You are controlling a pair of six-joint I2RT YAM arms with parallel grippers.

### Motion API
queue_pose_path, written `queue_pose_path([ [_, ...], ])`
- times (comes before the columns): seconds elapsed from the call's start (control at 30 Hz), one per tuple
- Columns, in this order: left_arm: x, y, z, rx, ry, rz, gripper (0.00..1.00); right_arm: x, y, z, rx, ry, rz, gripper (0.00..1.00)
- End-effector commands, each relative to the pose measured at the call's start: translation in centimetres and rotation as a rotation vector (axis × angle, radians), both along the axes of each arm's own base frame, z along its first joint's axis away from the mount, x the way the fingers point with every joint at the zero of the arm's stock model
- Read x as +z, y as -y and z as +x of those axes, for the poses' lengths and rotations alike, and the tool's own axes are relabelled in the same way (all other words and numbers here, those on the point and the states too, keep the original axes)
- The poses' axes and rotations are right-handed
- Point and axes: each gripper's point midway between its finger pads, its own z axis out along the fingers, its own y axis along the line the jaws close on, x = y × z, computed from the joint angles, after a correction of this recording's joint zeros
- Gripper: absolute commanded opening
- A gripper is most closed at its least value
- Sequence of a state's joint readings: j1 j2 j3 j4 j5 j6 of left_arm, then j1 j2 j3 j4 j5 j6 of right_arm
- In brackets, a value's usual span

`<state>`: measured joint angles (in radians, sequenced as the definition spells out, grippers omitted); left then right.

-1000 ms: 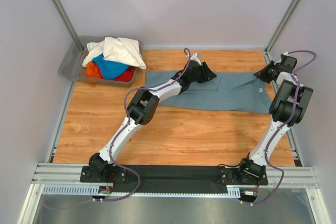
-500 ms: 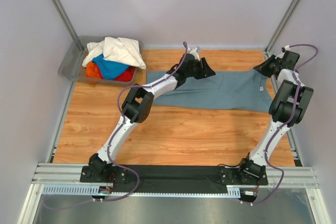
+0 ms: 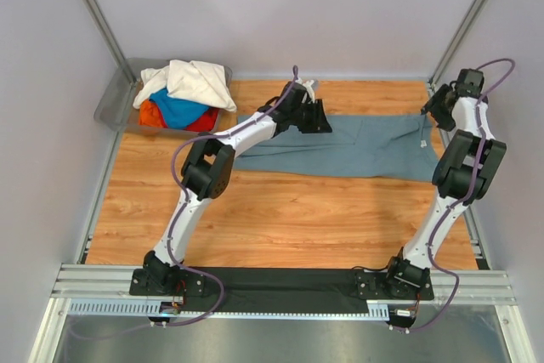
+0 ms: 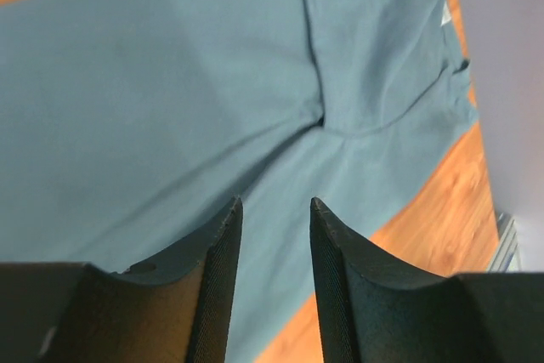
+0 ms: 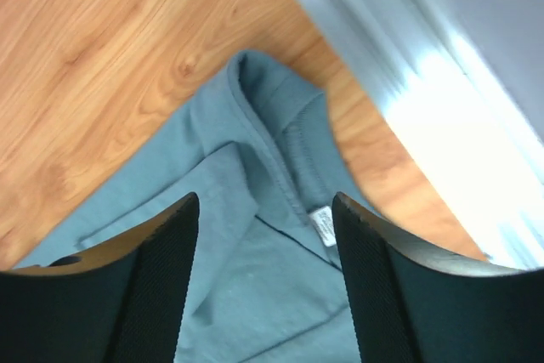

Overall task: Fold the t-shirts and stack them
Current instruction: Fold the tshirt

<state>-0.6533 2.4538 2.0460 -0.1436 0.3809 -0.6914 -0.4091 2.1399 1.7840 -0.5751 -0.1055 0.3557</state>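
Top external view: a large slate grey-blue cotton t-shirt (image 3: 365, 146) lies spread flat across the far half of the wood-grain table (image 3: 280, 210). It runs from the middle of the table to the right edge, with its collar end on the right. The left gripper (image 3: 320, 116) hangs over the shirt's far left part. The right gripper (image 3: 433, 108) hangs at the far right corner, above the collar end.

In the left wrist view the black fingers (image 4: 217, 269) stand parted with a clear gap. Nothing sits between them, and only the smooth shirt cloth and a seam show below. In the right wrist view the jaws are spread wide and grip nothing. Below them are the ribbed collar and its small white neck label (image 5: 323, 225).

At the far left, a grey plastic bin (image 3: 110, 104) sits beside the table's corner. It holds a crumpled cream-white t-shirt (image 3: 191, 81) on top of a bright blue t-shirt (image 3: 178, 110) and a red-orange t-shirt (image 3: 151, 113), well apart from both grippers.
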Motion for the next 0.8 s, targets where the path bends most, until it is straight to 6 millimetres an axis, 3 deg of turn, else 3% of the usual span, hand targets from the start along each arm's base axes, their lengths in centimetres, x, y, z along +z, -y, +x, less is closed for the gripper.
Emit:
queue_pose_path([
  [0.0,6.6,-4.4,-1.6,-0.059,0.095,0.108,0.45,3.4,1.4,-3.1,-0.092,-0.192,-0.265,0.66],
  [0.1,7.5,-7.6,-3.3,-0.069,0.063,0.196,0.41,4.8,-2.5,-2.0,-0.022,-0.175,-0.292,0.73],
  [0.13,7.0,-8.4,-4.0,-0.079,0.037,0.211,0.4,4.9,-5.4,-1.1,0.047,-0.155,-0.276,0.71],
  [0.17,8.6,-9.2,-4.7,-0.08,0.051,0.203,0.39,4.5,-7.2,-0.2,0.093,-0.144,-0.256,0.67],
  [0.2,7.3,-10.4,-5.7,-0.085,0.015,0.229,0.39,4.1,-9.1,0.5,0.136,-0.13,-0.223,0.62],
  [0.23,7.6,-10.9,-6.3,-0.094,0.008,0.223,0.38,3.9,-11.8,1.2,0.18,-0.124,-0.206,0.58],
  [0.27,7.7,-11.4,-6.9,-0.096,0.005,0.225,0.38,2.2,-13.2,1.7,0.182,-0.148,-0.166,0.46],
  [0.33,8.0,-13.2,-8.4,-0.09,-0.007,0.237,0.38,2.4,-15.7,2.7,0.196,-0.148,-0.157,0.32],
  [0.37,9.1,-13.8,-9.0,-0.083,0.007,0.228,0.38,1.1,-16.4,3.1,0.199,-0.166,-0.152,0.25],
  [0.43,8.4,-14.8,-9.9,-0.077,-0.025,0.23,0.38,0.9,-18.4,3.9,0.218,-0.155,-0.172,0.25],
  [0.53,8.8,-15.6,-10.2,-0.066,-0.021,0.213,0.38,-0.7,-19.6,4.5,0.235,-0.169,-0.192,0.38],
  [0.67,8.6,-16.2,-10.2,-0.065,-0.037,0.205,0.36,-2.9,-19.8,4.6,0.237,-0.207,-0.22,0.41],
  [0.77,8.2,-16.6,-10.3,-0.059,-0.051,0.203,0.36,-3.3,-19.6,4.8,0.233,-0.206,-0.238,0.38],
])
